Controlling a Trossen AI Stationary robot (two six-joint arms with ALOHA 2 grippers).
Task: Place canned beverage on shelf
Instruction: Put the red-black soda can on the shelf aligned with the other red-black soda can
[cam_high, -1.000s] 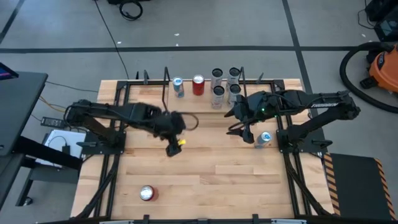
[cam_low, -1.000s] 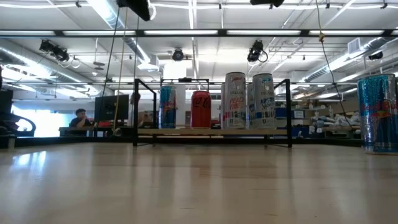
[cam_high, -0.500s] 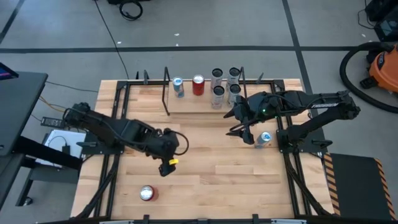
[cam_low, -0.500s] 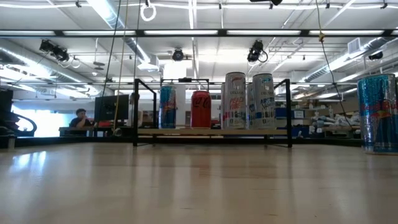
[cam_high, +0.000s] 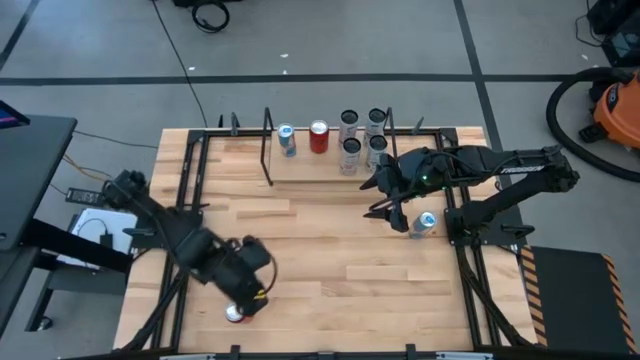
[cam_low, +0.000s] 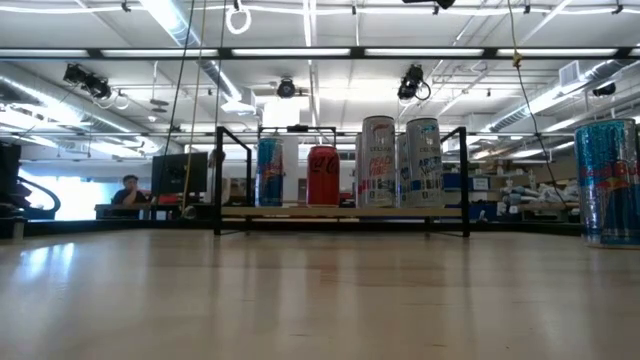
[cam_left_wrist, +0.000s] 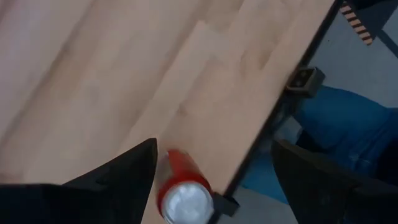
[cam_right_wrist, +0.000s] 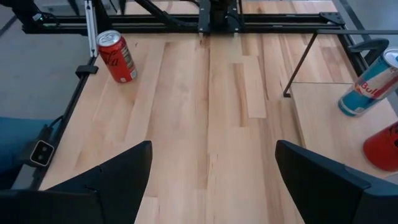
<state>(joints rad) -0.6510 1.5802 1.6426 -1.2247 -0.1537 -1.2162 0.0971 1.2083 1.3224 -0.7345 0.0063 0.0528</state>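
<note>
Two dark fingers of the left gripper (cam_left_wrist: 211, 180) stand wide apart and empty directly above a red can (cam_left_wrist: 182, 193) standing upright near the table's front edge (cam_high: 330, 300), the can seen between them but untouched. Well apart across the table, the right gripper (cam_right_wrist: 208, 180) hangs with its fingers equally spread, holding nothing, just beside a blue-and-silver can (cam_high: 424, 224) and in front of the shelf (cam_high: 300, 165). On that shelf at the table's far side stand a blue can (cam_high: 287, 139), a red can (cam_high: 319, 136) and four silver cans (cam_high: 361, 138), all upright.
</note>
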